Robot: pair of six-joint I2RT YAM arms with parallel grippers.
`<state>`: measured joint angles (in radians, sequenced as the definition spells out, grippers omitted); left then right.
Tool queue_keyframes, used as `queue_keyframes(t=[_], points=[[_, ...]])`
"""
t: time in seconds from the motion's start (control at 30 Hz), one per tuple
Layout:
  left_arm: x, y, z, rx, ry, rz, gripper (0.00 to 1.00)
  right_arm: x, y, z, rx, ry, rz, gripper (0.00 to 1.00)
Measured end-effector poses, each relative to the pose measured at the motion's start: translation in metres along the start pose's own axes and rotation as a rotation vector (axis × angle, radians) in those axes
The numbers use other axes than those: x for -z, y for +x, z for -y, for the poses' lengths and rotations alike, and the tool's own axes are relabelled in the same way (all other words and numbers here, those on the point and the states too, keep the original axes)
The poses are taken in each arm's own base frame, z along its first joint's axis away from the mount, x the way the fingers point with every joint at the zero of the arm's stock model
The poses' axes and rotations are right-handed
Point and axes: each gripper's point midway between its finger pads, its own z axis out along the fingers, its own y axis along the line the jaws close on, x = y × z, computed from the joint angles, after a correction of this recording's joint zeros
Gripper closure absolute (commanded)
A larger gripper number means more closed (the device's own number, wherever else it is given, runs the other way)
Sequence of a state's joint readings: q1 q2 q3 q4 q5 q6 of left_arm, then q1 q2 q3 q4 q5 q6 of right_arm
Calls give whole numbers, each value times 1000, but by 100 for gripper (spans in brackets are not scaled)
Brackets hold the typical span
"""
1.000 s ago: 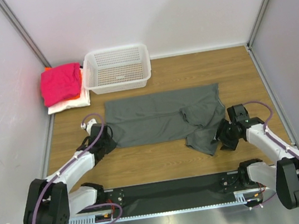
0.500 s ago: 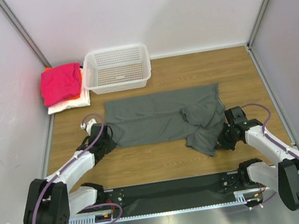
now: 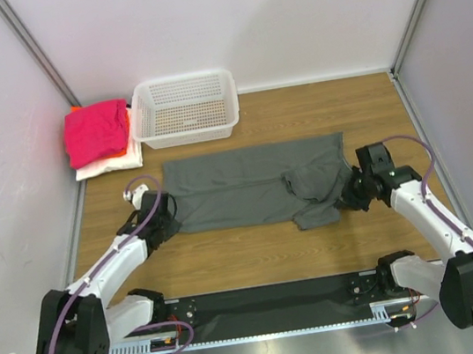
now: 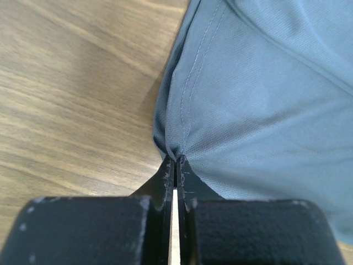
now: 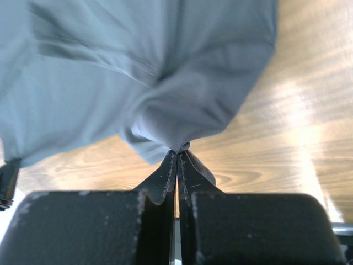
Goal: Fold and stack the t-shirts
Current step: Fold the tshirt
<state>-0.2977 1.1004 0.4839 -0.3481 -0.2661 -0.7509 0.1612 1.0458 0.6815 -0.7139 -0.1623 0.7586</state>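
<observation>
A dark grey t-shirt (image 3: 251, 184) lies spread across the middle of the wooden table, its right end bunched and folded over. My left gripper (image 3: 173, 226) is shut on the shirt's near left corner (image 4: 175, 149). My right gripper (image 3: 344, 201) is shut on the bunched near right edge (image 5: 179, 144) and holds it lifted off the wood. A stack of folded t-shirts sits at the back left: magenta-pink (image 3: 96, 131) on top, orange (image 3: 129, 117) showing at the edge, white (image 3: 112, 164) underneath.
A white plastic mesh basket (image 3: 185, 107) stands at the back, just right of the folded stack. White walls with metal posts close in the table on the left, right and back. Bare wood (image 3: 231, 262) lies between the shirt and the arm bases.
My right gripper has shut on the shirt's near right edge and pulled it up and back, shortening the flap that hung toward the front. The left gripper has risen slightly with its corner.
</observation>
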Motion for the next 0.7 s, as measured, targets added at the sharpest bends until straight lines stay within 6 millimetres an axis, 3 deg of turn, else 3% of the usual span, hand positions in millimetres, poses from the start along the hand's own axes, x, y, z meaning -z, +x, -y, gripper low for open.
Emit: queue_keyframes(t=[0.3, 0.7], points=[[0, -32, 9, -85, -67, 26, 100, -5, -40, -27, 6, -2, 19, 100], [-12, -83, 41, -155, -97, 91, 100, -17, -120, -82, 69, -88, 109, 100]])
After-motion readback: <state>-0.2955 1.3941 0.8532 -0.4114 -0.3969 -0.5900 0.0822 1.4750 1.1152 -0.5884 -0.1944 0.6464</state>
